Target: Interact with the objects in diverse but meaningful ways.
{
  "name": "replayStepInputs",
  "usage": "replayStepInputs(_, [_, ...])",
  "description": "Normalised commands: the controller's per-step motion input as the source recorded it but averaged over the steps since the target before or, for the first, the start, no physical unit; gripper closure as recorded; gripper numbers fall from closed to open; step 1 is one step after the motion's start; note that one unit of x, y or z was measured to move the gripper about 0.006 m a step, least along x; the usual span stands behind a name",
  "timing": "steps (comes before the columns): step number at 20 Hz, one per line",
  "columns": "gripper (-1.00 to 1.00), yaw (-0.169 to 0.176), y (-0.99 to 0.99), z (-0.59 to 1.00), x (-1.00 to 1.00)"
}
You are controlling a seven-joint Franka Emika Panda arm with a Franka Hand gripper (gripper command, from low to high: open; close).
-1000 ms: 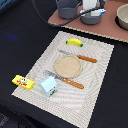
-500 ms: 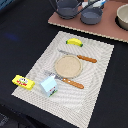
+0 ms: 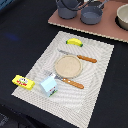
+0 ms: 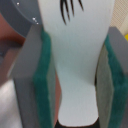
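Observation:
In the wrist view my gripper point(image 4: 75, 80) is shut on a smooth white object with a black mark, which looks like the small white bottle point(image 4: 75, 40); the green pads point(image 4: 44, 85) press its two sides. The exterior view does not show the gripper or the arm. On the placemat point(image 3: 100, 85) there lie a yellow banana point(image 3: 75, 42) at the far edge and a pale-blue and white milk carton point(image 3: 49, 86) at the near edge. A yellow packet point(image 3: 23, 82) lies partly on the mat, across its edge at the exterior view's left. Two dark grey pots point(image 3: 67, 7) point(image 3: 92, 13) stand at the back.
A round wooden plate point(image 3: 67, 66) sits mid-mat between a knife point(image 3: 80, 56) and a fork point(image 3: 67, 80) with orange handles. The pots rest on a brown board point(image 3: 80, 26), with a pale bowl point(image 3: 123, 17) at its right end. The tabletop is dark.

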Motion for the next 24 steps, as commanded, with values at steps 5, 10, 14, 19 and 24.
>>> replayStepInputs(5, [1.0,0.0,0.29,-0.27,0.0])
replayStepInputs(10, [1.0,0.0,0.31,-0.22,0.0])
replayStepInputs(14, [1.0,0.0,0.34,-0.15,0.0])
replayStepInputs(19, [1.0,0.0,0.36,-0.09,0.03])
replayStepInputs(24, [1.0,0.0,0.32,-0.11,0.15])
